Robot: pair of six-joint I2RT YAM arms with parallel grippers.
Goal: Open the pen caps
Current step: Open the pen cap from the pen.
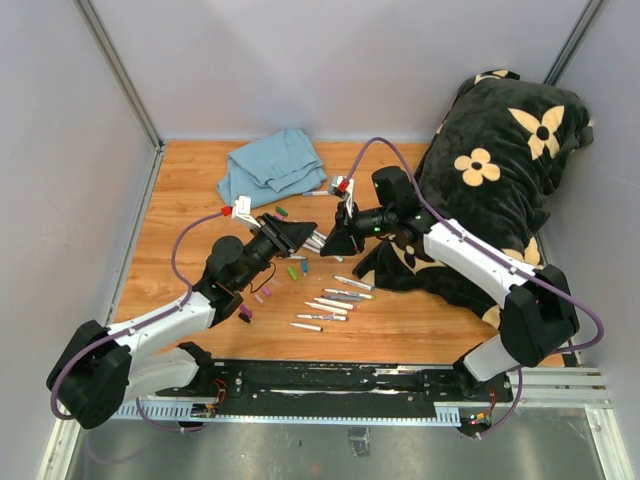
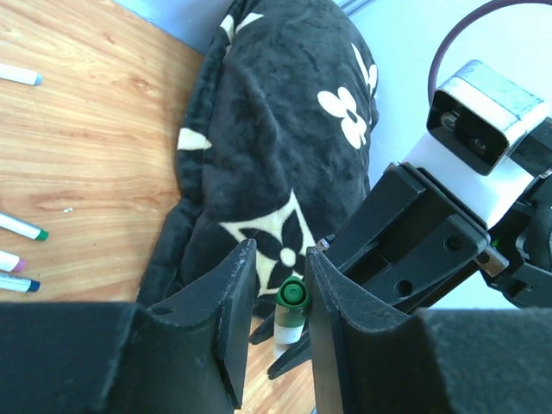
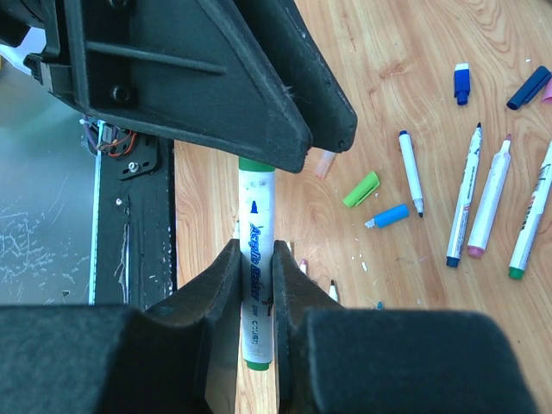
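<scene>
My right gripper (image 3: 255, 248) is shut on the barrel of a white marker (image 3: 257, 207) and holds it above the table. A green pen cap (image 2: 293, 295) sits on the marker's far end. My left gripper (image 2: 280, 259) stands around that cap, its jaws close together. The cap touches one finger and a narrow gap shows at the other. In the top view the two grippers, left (image 1: 300, 238) and right (image 1: 330, 240), meet tip to tip at the table's middle. Loose pen caps lie on the wood: light green (image 3: 360, 189), blue (image 3: 391, 216) and dark blue (image 3: 461, 84).
Several uncapped markers (image 1: 340, 295) lie in a row in front of the grippers. A black flowered cushion (image 1: 500, 170) fills the right side, under the right arm. A blue cloth (image 1: 270, 165) lies at the back. Grey walls enclose the wooden table (image 1: 190, 200).
</scene>
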